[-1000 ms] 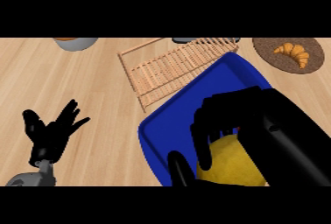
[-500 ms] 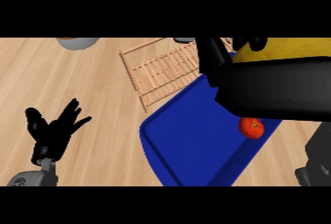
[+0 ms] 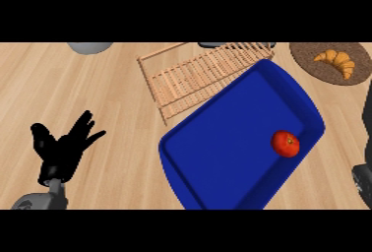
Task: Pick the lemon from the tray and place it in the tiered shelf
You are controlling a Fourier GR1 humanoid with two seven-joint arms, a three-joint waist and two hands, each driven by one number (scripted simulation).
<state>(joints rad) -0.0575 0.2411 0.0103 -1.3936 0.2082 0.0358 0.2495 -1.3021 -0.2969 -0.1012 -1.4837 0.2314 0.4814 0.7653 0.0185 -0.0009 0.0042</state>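
One left hand (image 3: 64, 147), fingers released and spread, at 8 o'clock. One tray (image 3: 218, 147) carries one tomato (image 3: 286, 143). One tiered shelf (image 3: 190, 78) at 12 o'clock. Open counter (image 3: 109, 93) between.

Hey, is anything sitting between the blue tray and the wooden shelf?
Nothing visible. The tray lies with its upper edge right against the tiered shelf. The tomato sits on the tray's right side, away from the shelf. No lemon shows in this view.

A light wooden tabletop (image 3: 73, 88) fills the view; a red tomato (image 3: 286, 143) sits right of centre; a croissant (image 3: 336, 62) lies on a round brown mat (image 3: 303, 69) at the top right; a grey bowl (image 3: 91, 47) shows partly at the top left.
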